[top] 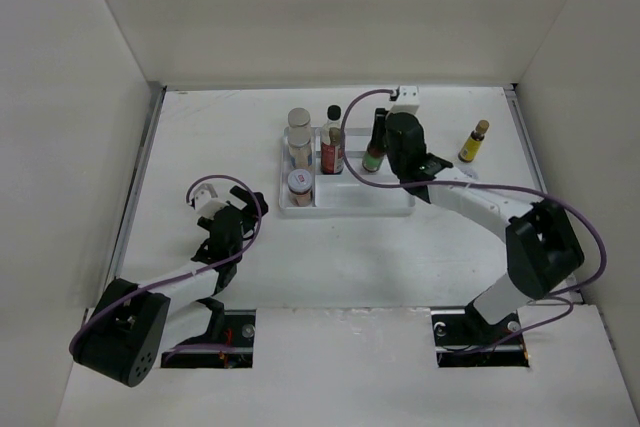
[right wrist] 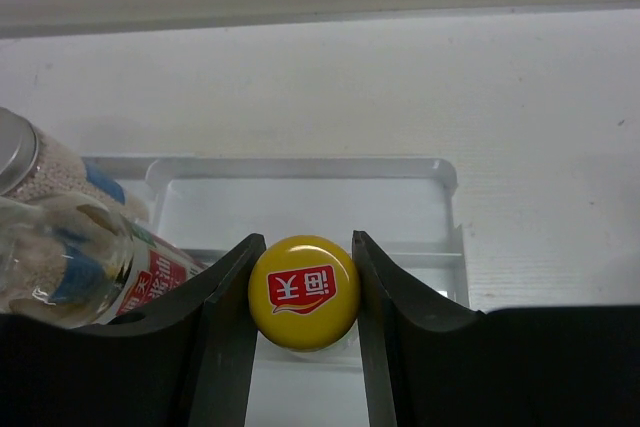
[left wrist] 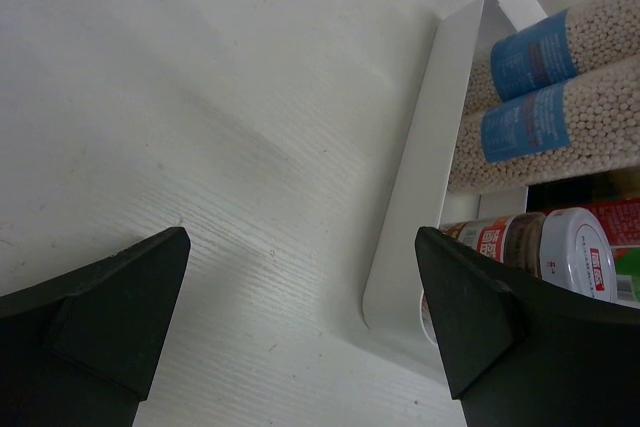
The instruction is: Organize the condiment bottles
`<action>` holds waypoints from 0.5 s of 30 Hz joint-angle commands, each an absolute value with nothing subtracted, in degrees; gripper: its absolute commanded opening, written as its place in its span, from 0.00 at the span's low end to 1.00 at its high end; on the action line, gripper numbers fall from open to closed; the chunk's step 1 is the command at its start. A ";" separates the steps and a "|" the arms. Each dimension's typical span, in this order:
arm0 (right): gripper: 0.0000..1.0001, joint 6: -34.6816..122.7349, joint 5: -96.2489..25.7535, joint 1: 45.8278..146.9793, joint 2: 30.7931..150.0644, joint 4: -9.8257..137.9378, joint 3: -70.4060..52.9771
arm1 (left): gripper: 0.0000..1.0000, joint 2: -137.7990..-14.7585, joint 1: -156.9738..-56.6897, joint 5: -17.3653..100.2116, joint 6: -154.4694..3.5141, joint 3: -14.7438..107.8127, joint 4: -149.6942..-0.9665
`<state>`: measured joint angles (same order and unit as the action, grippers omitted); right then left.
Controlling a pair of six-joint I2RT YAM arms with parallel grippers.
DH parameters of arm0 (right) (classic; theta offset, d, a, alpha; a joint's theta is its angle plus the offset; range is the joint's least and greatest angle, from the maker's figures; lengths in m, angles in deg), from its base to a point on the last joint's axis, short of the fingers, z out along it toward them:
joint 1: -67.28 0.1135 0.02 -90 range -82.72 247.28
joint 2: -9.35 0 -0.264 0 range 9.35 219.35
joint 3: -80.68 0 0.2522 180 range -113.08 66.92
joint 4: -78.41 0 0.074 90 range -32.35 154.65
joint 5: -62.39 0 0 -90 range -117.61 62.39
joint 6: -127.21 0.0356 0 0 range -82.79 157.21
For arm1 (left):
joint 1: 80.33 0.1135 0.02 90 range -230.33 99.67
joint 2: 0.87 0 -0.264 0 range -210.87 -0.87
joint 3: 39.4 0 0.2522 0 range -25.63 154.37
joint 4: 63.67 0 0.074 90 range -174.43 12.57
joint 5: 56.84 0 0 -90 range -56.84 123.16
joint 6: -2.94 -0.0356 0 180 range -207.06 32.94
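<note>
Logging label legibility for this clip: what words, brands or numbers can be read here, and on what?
"天" and a second character I cannot make out: red badge on the yellow cap.
Blue labels on the two grain jars: blurred.
Red print on the white jar lid: too small.
Red label on the clear bottle: blurred.

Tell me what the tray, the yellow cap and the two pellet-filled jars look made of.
Tray: probably plastic, white semi-gloss, thin rounded moulded wall. Yellow cap: glossy with a printed red logo; painted metal or plastic, cannot tell. Pellet-filled jars: clear glass or hard plastic, contents showing through; the silver lid looks like brushed metal.
</note>
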<state>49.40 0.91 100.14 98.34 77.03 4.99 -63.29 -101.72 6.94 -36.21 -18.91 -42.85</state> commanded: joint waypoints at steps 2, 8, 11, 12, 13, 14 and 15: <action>0.26 50.57 1.31 101.42 99.17 88.20 -1.37 | 1.00 -62.75 -101.29 7.67 -35.64 -18.87 -39.47; 0.28 51.10 1.22 103.00 102.59 87.68 -0.93 | 1.00 -62.57 -101.47 7.67 -35.64 -18.96 -39.47; 0.32 52.06 1.22 103.62 104.09 87.59 0.30 | 1.00 -62.40 -101.64 7.59 -35.64 -18.96 -39.47; 0.34 52.50 1.22 103.70 104.44 87.59 0.56 | 1.00 -62.66 -101.47 7.50 -35.64 -18.96 -39.47; 0.39 52.68 1.22 103.71 104.62 87.50 0.56 | 1.00 -62.75 -101.38 7.67 -35.64 -18.96 -39.47; 0.46 52.77 1.22 103.71 104.45 87.50 0.74 | 1.00 -62.66 -101.38 7.67 -35.64 -18.96 -39.47; 0.54 52.77 1.40 103.79 103.84 87.50 1.00 | 1.00 -62.40 -101.38 7.76 -35.64 -18.96 -39.47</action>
